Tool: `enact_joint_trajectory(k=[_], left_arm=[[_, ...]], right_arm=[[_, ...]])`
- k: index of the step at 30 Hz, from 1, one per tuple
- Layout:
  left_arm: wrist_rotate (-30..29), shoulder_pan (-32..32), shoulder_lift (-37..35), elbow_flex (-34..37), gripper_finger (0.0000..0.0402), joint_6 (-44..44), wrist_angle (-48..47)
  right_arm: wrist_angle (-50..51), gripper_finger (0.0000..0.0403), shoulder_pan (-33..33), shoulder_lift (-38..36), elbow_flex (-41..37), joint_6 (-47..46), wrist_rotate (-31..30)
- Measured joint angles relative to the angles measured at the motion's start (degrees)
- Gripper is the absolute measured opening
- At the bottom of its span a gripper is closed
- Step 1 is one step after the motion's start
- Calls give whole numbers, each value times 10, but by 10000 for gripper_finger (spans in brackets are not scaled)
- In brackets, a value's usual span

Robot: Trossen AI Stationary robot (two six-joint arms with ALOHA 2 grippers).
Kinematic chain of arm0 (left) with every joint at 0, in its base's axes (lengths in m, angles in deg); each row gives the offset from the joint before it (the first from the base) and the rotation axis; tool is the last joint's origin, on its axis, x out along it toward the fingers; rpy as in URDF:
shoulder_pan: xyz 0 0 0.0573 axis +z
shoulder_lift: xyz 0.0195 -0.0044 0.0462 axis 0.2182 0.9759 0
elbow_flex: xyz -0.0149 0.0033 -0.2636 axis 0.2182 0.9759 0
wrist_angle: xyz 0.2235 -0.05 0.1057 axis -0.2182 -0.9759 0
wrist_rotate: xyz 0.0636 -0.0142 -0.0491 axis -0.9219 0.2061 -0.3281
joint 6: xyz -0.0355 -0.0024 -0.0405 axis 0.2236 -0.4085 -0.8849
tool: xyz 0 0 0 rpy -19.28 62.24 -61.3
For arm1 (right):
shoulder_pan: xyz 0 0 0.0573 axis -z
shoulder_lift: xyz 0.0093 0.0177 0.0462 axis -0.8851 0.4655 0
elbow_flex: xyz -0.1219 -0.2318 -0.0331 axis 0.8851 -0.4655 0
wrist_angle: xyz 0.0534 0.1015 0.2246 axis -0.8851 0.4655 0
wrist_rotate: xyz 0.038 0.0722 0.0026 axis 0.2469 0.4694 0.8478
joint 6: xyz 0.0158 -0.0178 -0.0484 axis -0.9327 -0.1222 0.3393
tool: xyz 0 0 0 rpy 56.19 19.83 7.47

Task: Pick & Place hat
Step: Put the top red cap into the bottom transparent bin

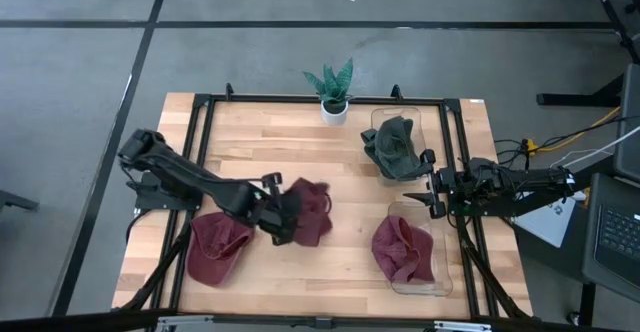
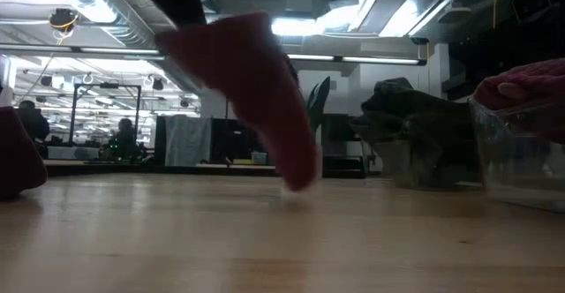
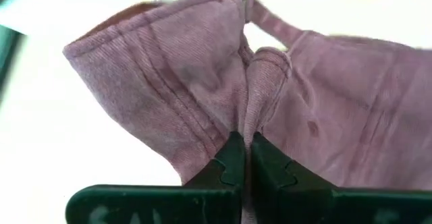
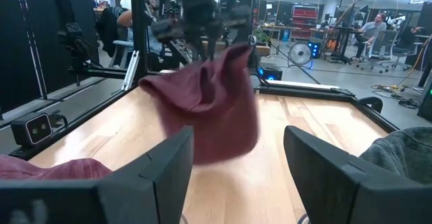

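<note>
Mid-table: left gripper [image 3: 241,158] jaws clamp maroon hat [image 1: 308,210] | right gripper [image 4: 236,177] jaws spread, empty

Small potted plant [image 1: 333,89] at the wooden table's [image 1: 350,252] far edge.

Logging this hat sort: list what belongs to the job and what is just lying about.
Job:
- maroon hat gripped by the shut left tool
- maroon hat on table
- clear bin with maroon hat
- clear bin with dark hat
- open right tool, waiting

Lying about:
- potted plant
</note>
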Motion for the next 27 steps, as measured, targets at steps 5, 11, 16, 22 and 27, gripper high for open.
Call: enact_joint_trajectory(k=[5, 11, 16, 22, 27], left_arm=[[-37, -7, -54, 0, 3, 0, -24], [-56, -7, -97, 0, 3, 37, -18], [-62, -7, -112, 0, 3, 87, 28], [-50, 3, -112, 0, 3, 149, 145], [-42, 14, -111, 0, 3, 169, 223]], right_arm=[[0, 229, 0, 0, 0, 0, 0], [0, 229, 0, 0, 0, 0, 0], [0, 229, 0, 0, 0, 0, 0], [0, 229, 0, 0, 0, 0, 0], [0, 229, 0, 0, 0, 0, 0]])
